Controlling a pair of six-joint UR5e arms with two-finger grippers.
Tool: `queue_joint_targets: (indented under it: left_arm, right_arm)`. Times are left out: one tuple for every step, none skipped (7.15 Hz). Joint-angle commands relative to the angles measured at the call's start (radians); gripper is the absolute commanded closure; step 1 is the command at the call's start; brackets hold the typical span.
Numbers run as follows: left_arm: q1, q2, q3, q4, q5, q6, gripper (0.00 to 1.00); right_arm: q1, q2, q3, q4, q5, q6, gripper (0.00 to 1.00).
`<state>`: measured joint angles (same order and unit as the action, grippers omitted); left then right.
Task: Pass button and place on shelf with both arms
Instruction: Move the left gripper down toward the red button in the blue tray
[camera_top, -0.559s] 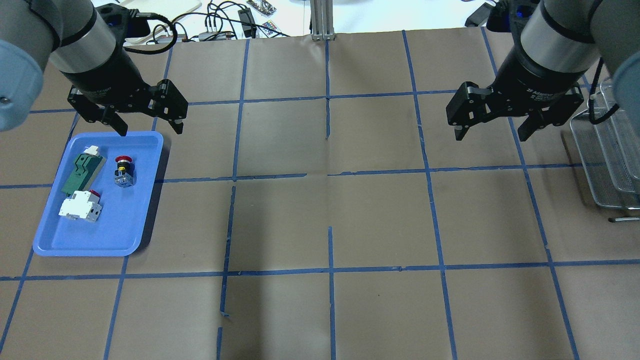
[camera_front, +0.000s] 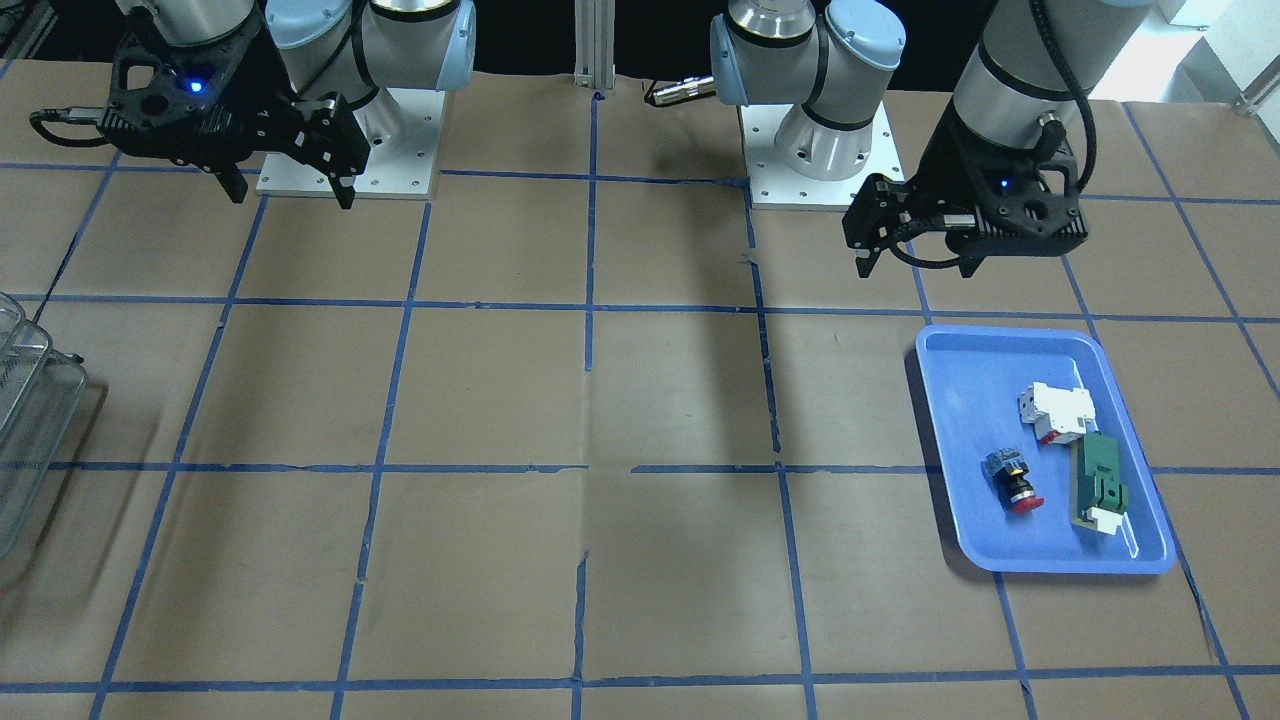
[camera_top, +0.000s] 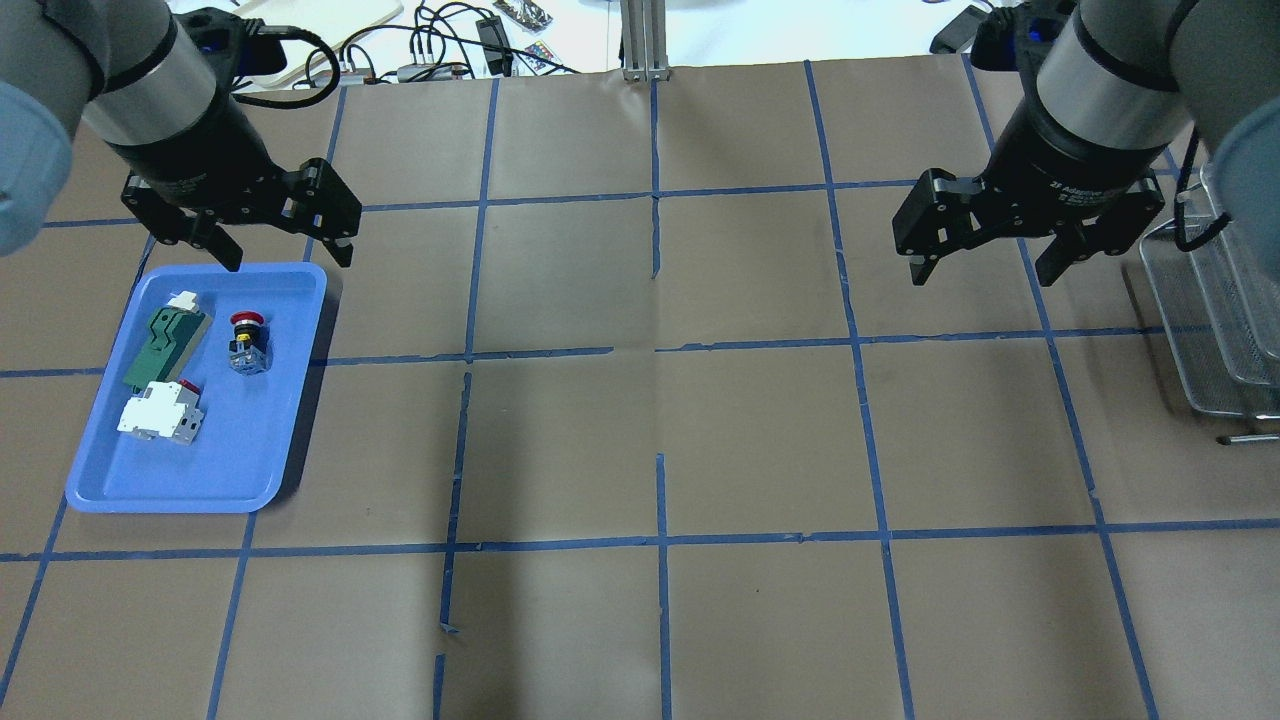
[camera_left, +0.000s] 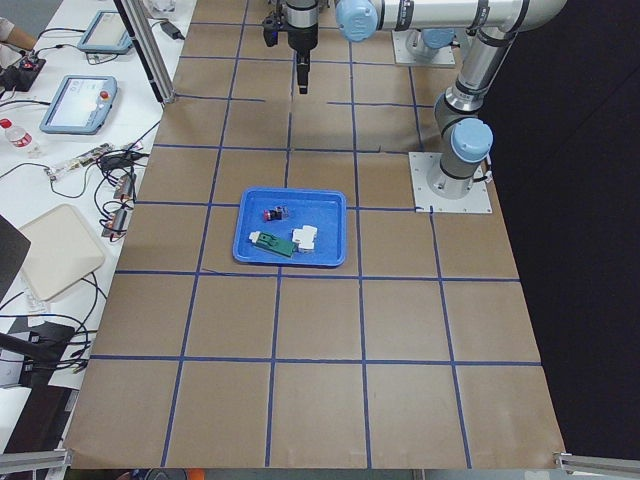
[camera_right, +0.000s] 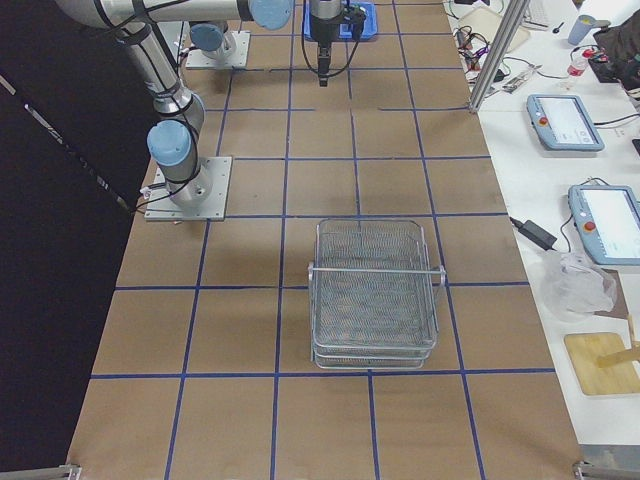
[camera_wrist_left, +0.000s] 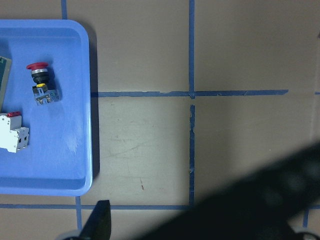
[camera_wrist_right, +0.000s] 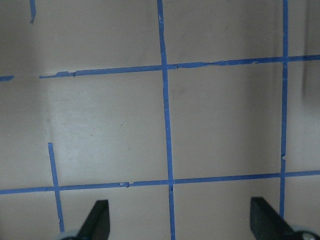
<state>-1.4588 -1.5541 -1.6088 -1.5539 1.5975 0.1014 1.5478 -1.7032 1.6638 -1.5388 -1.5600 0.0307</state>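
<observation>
The button (camera_top: 246, 340), red head and dark body, lies on its side in the blue tray (camera_top: 240, 440); it also shows in the front view (camera_front: 1012, 480) and the left wrist view (camera_wrist_left: 42, 82). My left gripper (camera_top: 288, 260) is open and empty, hovering over the tray's far edge, beyond the button. My right gripper (camera_top: 984, 278) is open and empty over bare table, left of the shelf (camera_top: 1215, 330). The wire-mesh shelf stands at the table's right end (camera_right: 375, 295). The right wrist view shows only paper and both open fingertips (camera_wrist_right: 97, 217).
In the tray with the button lie a white-and-red breaker block (camera_top: 160, 412) and a green-and-white flat part (camera_top: 165, 340). Brown paper with blue tape lines covers the table. Cables (camera_top: 440, 50) lie beyond the far edge. An aluminium post (camera_top: 640, 40) stands at the far middle.
My left gripper has shifted slightly to the left above the tray's far edge. The right gripper and the things in the tray have barely moved.
</observation>
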Motion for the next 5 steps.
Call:
queue_joint_targets:
  left_arm:
    - [0.128,-0.009,-0.013,0.050,0.001,0.131,0.00]
    - [0.183,-0.030,-0.043,0.139,-0.001,0.156,0.00]
    - [0.228,-0.064,-0.101,0.285,-0.004,0.164,0.00]
    - [0.263,-0.101,-0.170,0.472,-0.008,0.184,0.00]
    - [0.309,-0.133,-0.237,0.603,-0.011,0.181,0.00]
  right_arm:
    - [0.000,-0.003,0.001,-0.003,0.008,0.000,0.00]
    - [0.000,0.000,0.001,-0.003,0.006,0.000,0.00]
    - [0.000,-0.003,0.001,-0.004,0.008,-0.002,0.00]
    - [0.000,-0.003,0.002,0.003,-0.008,-0.002,0.00]
    - [0.000,-0.003,0.002,0.008,-0.009,0.000,0.00]
